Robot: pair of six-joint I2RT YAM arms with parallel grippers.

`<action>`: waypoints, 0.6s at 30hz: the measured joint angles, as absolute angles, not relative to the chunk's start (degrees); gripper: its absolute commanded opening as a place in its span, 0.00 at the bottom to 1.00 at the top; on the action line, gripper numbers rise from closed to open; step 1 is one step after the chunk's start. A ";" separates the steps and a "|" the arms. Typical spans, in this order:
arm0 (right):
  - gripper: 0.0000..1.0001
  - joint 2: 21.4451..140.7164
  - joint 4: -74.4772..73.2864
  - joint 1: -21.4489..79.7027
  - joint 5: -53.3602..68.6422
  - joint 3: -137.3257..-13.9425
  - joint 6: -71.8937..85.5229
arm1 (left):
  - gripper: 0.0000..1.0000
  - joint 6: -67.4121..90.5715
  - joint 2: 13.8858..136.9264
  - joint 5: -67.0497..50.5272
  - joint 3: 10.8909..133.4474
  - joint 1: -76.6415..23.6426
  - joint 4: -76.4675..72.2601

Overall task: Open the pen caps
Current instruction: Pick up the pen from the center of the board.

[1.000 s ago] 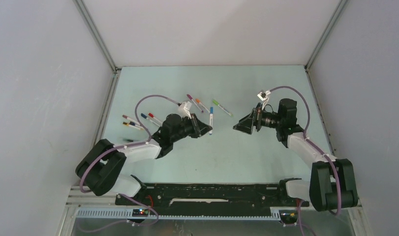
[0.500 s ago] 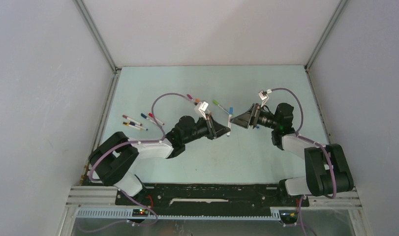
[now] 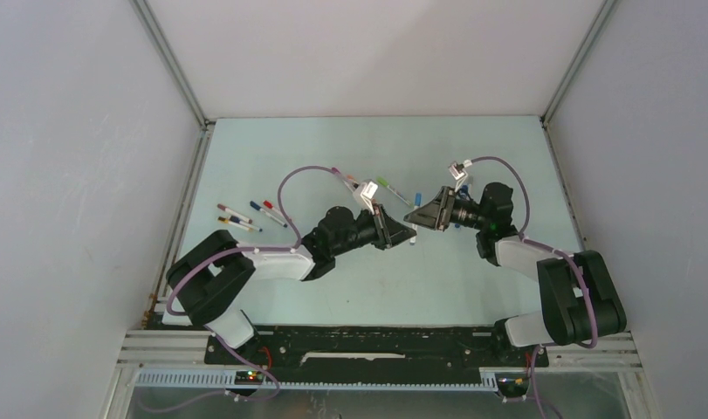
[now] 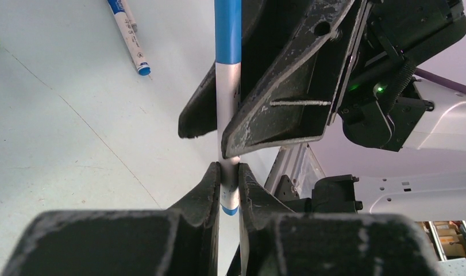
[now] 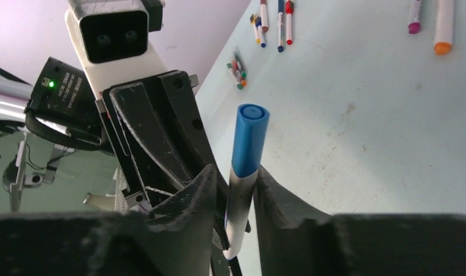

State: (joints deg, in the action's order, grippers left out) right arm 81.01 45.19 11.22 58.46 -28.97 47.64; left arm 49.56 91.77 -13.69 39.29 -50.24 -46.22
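One pale tabletop (image 3: pixel 472 288) spreads across the overhead view, and over its middle two arms reach toward each other, their tips meeting just right of the frame's centre. Several loose pens (image 3: pixel 242 217) lie at centre left of that view, well apart from the arms, and a green-ended pen (image 3: pixel 389 187) lies just above the meeting point. The left claw (image 4: pixel 229 172) reaches in from the lower left. It is clamped tight on the lower end of a white-barrelled pen (image 4: pixel 228 98), with its fingers pressing the barrel from both sides just above a thin blue band. The right claw (image 5: pixel 235 175) reaches in from the right and stands narrow around the same barrel, one finger on either side, just below the blue cap (image 5: pixel 249 135). We cannot tell whether its fingers actually press the barrel. The pen is held up off the tabletop between the two claws. Its cap sits fully on, sticking out past the right claw's fingertips at the middle of the right wrist view.
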 measured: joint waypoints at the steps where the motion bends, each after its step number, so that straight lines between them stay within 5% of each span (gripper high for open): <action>1: 0.19 81.01 45.21 11.53 58.70 -29.10 47.66 | 0.00 49.58 91.77 -13.69 39.29 -50.24 -46.22; 4: 0.00 81.08 45.21 11.99 59.05 -29.50 47.70 | 0.05 49.69 91.77 -13.74 39.29 -50.26 -46.50; 12: 0.00 81.10 44.84 11.22 63.09 -30.87 46.35 | 0.80 50.06 91.77 -15.11 39.18 -50.33 -48.80; 18: 0.00 81.08 41.21 8.82 70.72 -34.02 39.31 | 0.88 47.83 86.17 -16.84 34.35 -48.93 -52.16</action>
State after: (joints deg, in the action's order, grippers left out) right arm 81.08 41.21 8.82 70.72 -34.02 39.31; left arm 47.83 86.17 -16.84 34.35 -48.93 -52.16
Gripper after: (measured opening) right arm 0.132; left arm 0.839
